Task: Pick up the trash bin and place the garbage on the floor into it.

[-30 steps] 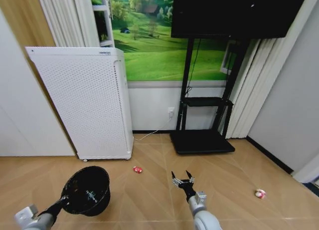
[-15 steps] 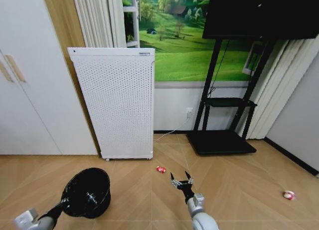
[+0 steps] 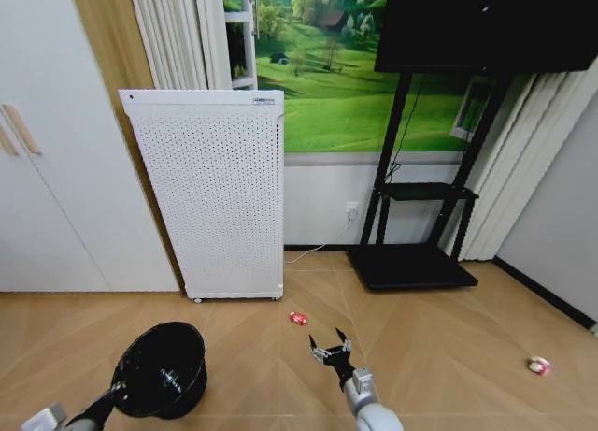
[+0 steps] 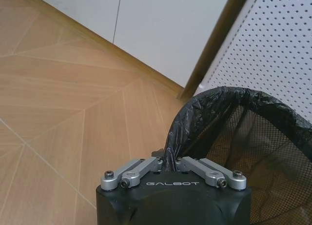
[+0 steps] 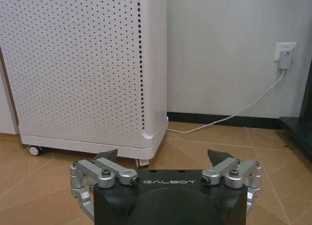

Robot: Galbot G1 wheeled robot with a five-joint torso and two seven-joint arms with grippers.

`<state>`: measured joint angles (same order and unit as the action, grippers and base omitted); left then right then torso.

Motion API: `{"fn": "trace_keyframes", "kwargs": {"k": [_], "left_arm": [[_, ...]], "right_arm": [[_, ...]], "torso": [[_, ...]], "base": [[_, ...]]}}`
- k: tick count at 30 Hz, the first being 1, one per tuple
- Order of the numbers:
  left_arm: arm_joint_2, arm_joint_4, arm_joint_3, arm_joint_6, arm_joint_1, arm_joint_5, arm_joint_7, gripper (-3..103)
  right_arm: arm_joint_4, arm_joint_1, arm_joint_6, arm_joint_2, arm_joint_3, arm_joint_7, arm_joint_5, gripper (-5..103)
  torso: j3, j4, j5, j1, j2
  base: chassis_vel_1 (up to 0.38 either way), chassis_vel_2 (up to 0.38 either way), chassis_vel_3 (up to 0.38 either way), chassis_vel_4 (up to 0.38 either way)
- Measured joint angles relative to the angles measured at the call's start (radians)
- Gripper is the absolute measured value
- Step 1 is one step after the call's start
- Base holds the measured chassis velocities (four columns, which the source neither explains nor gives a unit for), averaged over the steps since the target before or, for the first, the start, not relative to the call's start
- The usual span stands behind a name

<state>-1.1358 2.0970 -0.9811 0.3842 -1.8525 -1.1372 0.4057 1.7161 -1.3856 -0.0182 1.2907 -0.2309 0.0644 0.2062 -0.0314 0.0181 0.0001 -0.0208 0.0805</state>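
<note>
The trash bin [image 3: 161, 370] is small, black, round and lined with a black bag. It hangs tilted above the floor at the lower left. My left gripper [image 3: 119, 391] is shut on its rim, and in the left wrist view the fingers [image 4: 146, 165] pinch the bag-covered edge of the bin [image 4: 243, 137]. A red piece of garbage [image 3: 298, 318] lies on the floor just beyond my right gripper [image 3: 325, 345], which hovers open with nothing in it. A red and white piece [image 3: 538, 365] lies far to the right. The right wrist view shows the right gripper [image 5: 165, 157] with its jaws spread.
A tall white perforated appliance [image 3: 210, 188] on castors stands against the wall, also seen close ahead [image 5: 78, 64]. A black TV stand [image 3: 411, 263] sits to its right. A white cable [image 5: 234, 118] runs along the skirting to a wall socket. Wooden floor lies between.
The whole picture has shifted right, so the camera has turned left. The bin stays in my left gripper. My right gripper stays open and sits slightly further left.
</note>
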Motion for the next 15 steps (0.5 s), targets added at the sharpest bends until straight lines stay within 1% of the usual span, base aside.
{"fn": "trace_keyframes", "kwargs": {"k": [6,8,10,13,15], "left_arm": [[-0.005,-0.001,-0.010,-0.004,-0.010,0.007,-0.007,3],[-0.009,0.002,-0.010,-0.004,-0.012,0.010,-0.008,3],[-0.010,0.004,-0.010,-0.005,-0.012,0.014,-0.009,3],[-0.011,0.008,-0.009,-0.005,-0.012,0.020,-0.011,3],[-0.012,0.011,-0.009,-0.007,-0.012,0.022,-0.013,3]], "right_arm": [[-0.028,0.019,-0.009,-0.001,0.004,0.003,0.007,100],[-0.052,0.024,-0.039,-0.001,0.003,0.013,0.004,100],[-0.063,0.024,-0.053,-0.003,0.003,0.016,0.004,100],[-0.089,0.031,-0.059,-0.012,0.003,0.008,0.002,100],[-0.102,0.037,-0.059,-0.014,0.007,0.003,0.001,100]], "torso": [[0.000,0.0001,-0.0002,0.000,0.000],[0.000,0.0000,0.0000,0.000,0.000],[0.000,0.0000,0.0001,0.000,0.000],[0.000,0.0004,-0.0004,0.000,0.000],[0.000,0.0005,-0.0002,-0.001,0.000]], "base": [[-0.068,0.253,0.032,-0.257],[-0.122,0.281,0.143,-0.270],[-0.144,0.286,0.180,-0.263],[-0.169,0.233,0.190,-0.247],[-0.126,0.186,0.126,-0.142]]}}
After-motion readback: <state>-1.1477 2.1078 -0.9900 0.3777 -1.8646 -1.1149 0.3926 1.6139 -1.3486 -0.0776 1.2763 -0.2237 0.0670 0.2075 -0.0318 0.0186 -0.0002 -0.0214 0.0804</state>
